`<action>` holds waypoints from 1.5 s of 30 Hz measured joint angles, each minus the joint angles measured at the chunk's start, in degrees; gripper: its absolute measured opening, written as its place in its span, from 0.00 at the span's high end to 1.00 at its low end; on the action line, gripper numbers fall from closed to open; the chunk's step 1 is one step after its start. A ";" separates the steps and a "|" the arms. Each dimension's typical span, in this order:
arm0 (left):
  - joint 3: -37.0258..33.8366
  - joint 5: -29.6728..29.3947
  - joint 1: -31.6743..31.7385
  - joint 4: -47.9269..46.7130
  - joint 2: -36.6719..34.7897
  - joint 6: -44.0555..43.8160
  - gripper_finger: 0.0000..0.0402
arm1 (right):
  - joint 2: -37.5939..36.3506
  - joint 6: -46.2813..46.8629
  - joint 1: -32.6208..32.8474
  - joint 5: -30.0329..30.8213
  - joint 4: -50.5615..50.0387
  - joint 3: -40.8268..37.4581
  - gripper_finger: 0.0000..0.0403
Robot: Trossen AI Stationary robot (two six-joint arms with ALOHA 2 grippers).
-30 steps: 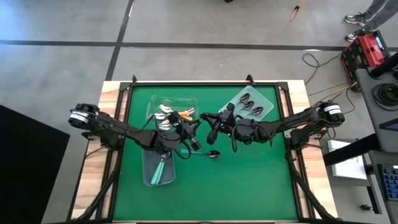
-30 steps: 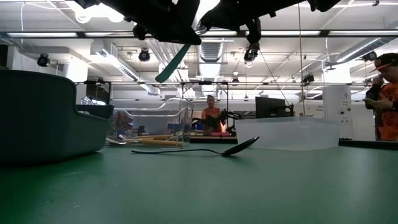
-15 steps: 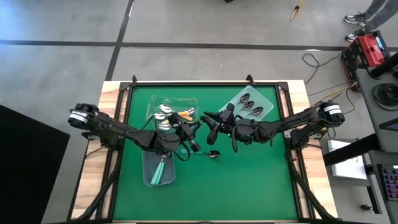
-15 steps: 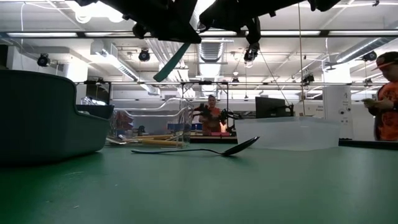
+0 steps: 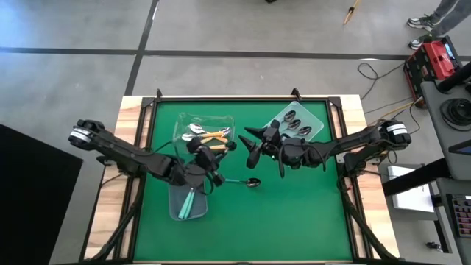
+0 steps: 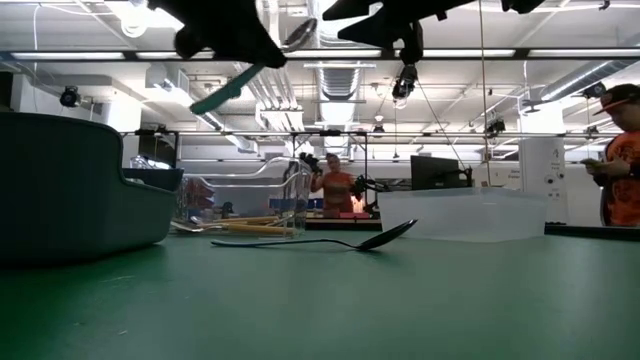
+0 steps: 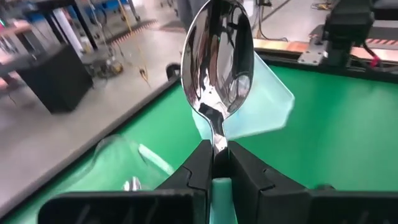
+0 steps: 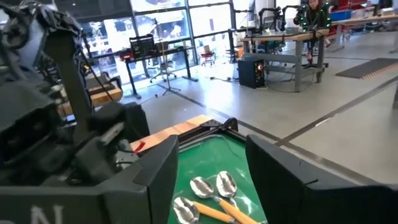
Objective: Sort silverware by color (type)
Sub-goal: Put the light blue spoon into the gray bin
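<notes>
two arms meet over the middle of the green table (image 5: 294,213). left gripper (image 7: 214,163) is clamped on a teal spoon (image 7: 217,68), pinched at the neck with the bowl standing clear of the fingertips, held in the air near the grey bin (image 5: 188,202), which already holds teal handles; likely the drop spot for this colour. right gripper (image 5: 254,147) hangs just right of it at mid-table, jaws partly open and empty, looks like it has no job until the next pick. one dark spoon (image 5: 246,182) lies loose on the mat between the arms, unsorted. orange spoons (image 5: 213,135) sit in the clear bin (image 5: 221,119) at the far left; dark-handled ones rest on the clear tray (image 5: 320,114) at the far right, so each colour has its own container.
</notes>
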 joint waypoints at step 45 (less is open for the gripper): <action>1.45 21.78 -17.87 -49.60 -1.87 -75.85 0.95 | 0.17 2.01 0.00 -0.14 -6.95 -0.02 0.55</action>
